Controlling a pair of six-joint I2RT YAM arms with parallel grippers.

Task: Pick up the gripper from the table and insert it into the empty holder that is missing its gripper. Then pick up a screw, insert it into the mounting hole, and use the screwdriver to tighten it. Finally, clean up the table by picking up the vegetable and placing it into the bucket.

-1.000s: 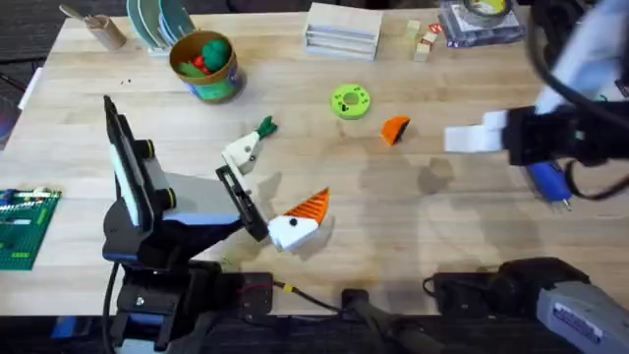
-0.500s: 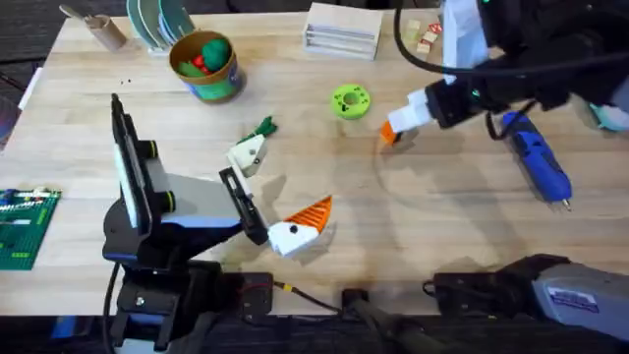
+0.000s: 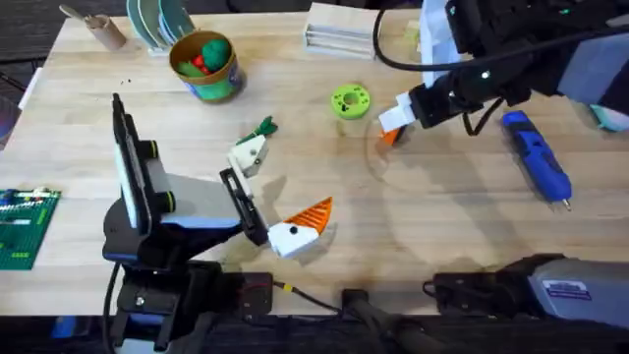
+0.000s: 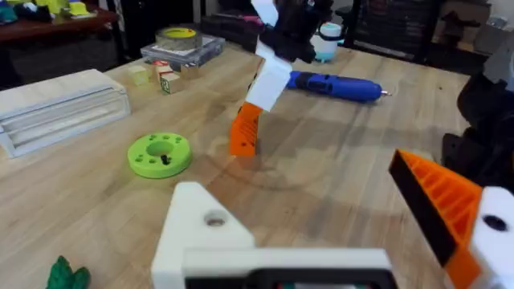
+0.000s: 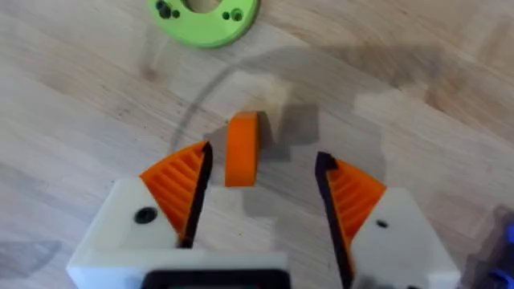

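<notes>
In the overhead view the right pincer (image 3: 391, 122) has reached in from the upper right and hangs over the orange wedge (image 3: 390, 133), just right of centre in the upper half of the frame. Its wrist view shows the fingers spread wide with the wedge (image 5: 242, 149) standing on edge between the two ribbed orange pads (image 5: 178, 184) — touching neither, a clear gap on each side. The lime-green disc (image 3: 350, 101) lies just beside it to the left.

The left pincer (image 3: 280, 221) rests low at the centre of the frame, near the bottom, its arm coming from the lower left. One finger carries a white-and-orange piece (image 3: 300, 222); the other is a plain white holder (image 3: 246, 154) with no orange pad. In the left wrist view the two fingers stand well apart with nothing between them, the white holder (image 4: 210, 234) in the foreground and the orange wedge (image 4: 244, 130) farther off on the bench (image 4: 345, 160).

The blue screwdriver (image 3: 537, 167) lies on the bench at the right of the overhead frame, tip toward the lower right. The green sprig (image 3: 262, 128) sits just above the white holder — whether they touch I cannot tell. The bucket (image 3: 204, 65) stands at the upper left with a green ball and something red inside.
</notes>
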